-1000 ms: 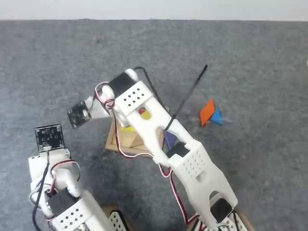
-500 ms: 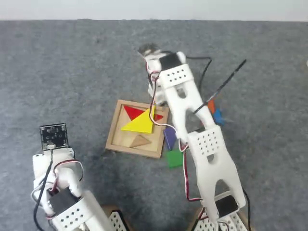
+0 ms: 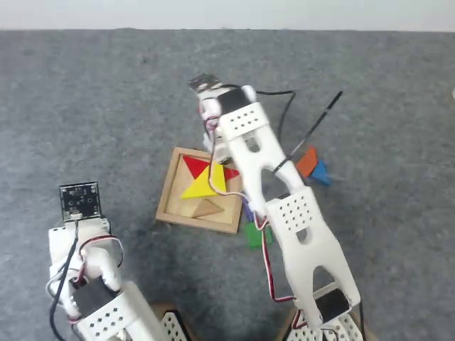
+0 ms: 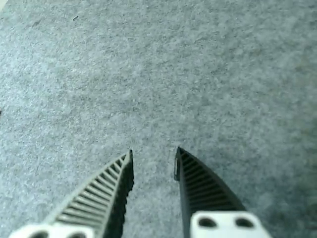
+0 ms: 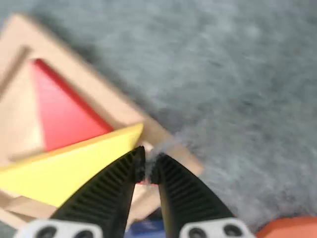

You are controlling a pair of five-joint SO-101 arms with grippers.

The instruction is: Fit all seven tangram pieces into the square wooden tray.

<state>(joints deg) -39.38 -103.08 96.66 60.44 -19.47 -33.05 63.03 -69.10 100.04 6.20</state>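
Grey felt table point(image 3: 85, 92), square wooden tray point(image 3: 168, 190) at centre frame holding red triangle point(image 3: 195, 165) and yellow triangle point(image 3: 202, 186), right gripper point(image 5: 147, 161) pressed nearly together at the yellow triangle's edge, left gripper point(image 4: 152, 153) spread over bare table, lower left.

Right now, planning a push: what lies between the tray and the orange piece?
High view: the right arm crosses over grey mat between tray and orange piece.
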